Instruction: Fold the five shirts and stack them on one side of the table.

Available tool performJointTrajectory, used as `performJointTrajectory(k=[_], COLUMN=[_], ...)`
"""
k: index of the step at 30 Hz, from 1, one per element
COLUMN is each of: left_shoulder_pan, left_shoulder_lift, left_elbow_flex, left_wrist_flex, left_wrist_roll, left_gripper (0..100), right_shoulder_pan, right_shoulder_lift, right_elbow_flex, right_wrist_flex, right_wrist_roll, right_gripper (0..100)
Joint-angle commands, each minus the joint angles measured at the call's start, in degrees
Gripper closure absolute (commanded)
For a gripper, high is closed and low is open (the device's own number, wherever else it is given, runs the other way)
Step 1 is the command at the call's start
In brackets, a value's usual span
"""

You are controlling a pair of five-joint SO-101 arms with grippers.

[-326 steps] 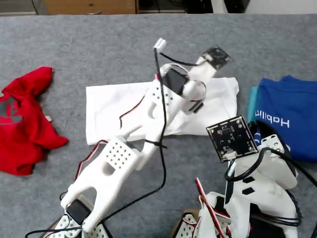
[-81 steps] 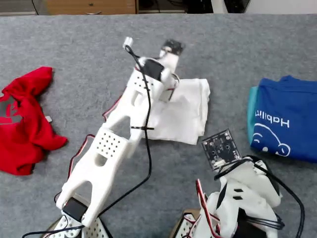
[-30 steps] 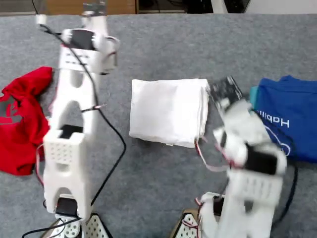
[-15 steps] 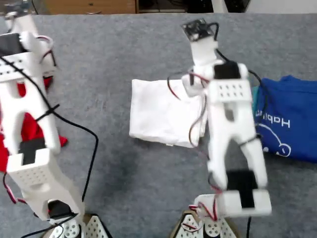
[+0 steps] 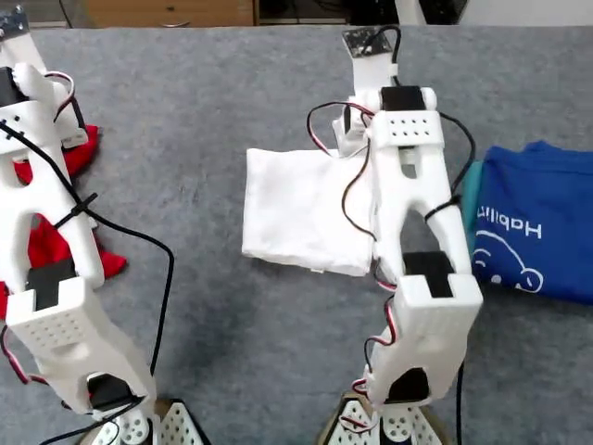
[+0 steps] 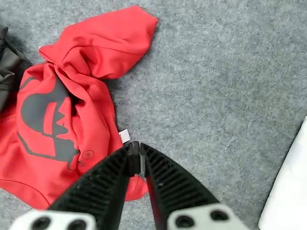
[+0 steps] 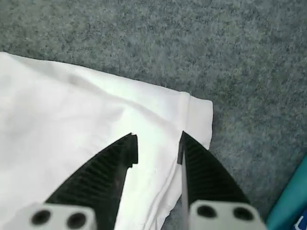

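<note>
A folded white shirt (image 5: 296,213) lies mid-table. My right gripper (image 7: 157,143) hangs open over its far corner nearest the blue shirt, both fingertips over the cloth (image 7: 72,120), nothing between the fingers. In the high view the right arm stretches across that side of the shirt, its gripper (image 5: 350,139) at the far edge. A crumpled red shirt (image 6: 72,96) with a dark print lies at the table's left (image 5: 82,156). My left gripper (image 6: 135,155) is shut and empty well above it, near its white label.
A folded blue shirt (image 5: 537,222) rests on a teal one (image 5: 473,185) at the right side. A dark garment (image 6: 5,62) lies beside the red shirt. Grey felt (image 5: 204,93) covers the table; wooden furniture (image 5: 167,11) stands behind it.
The left arm swung away from the white shirt to the red one. The right arm came down and reached over the white shirt's right edge, then shifted slightly farther and leftward.
</note>
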Motion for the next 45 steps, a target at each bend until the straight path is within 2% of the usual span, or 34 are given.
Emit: performJointTrajectory(k=[1,15,29,45], left_shoulder_pan=[-0.2,-0.1,-0.1,0.5], left_shoulder_lift=[-0.3,4.8,4.9,4.9], left_elbow_flex=[0.0,-0.6,-0.6,-0.4], left_wrist_flex=[0.5,0.5,0.5,0.5], left_wrist_roll=[-0.4,-0.4,-0.4,-0.4], left_gripper=[98,98,98,98], right_shoulder_pan=[-0.5,4.7,4.9,3.7], right_shoulder_lift=[0.4,1.0,10.6,11.3], right_elbow_flex=[-3.6,-9.2,-12.3,-14.2], right_wrist_flex=[1.8,11.7,10.1,9.7], right_wrist_roll=[-1.4,-2.2,-2.4,-2.5], right_gripper=[87.8,87.8,87.8,88.0])
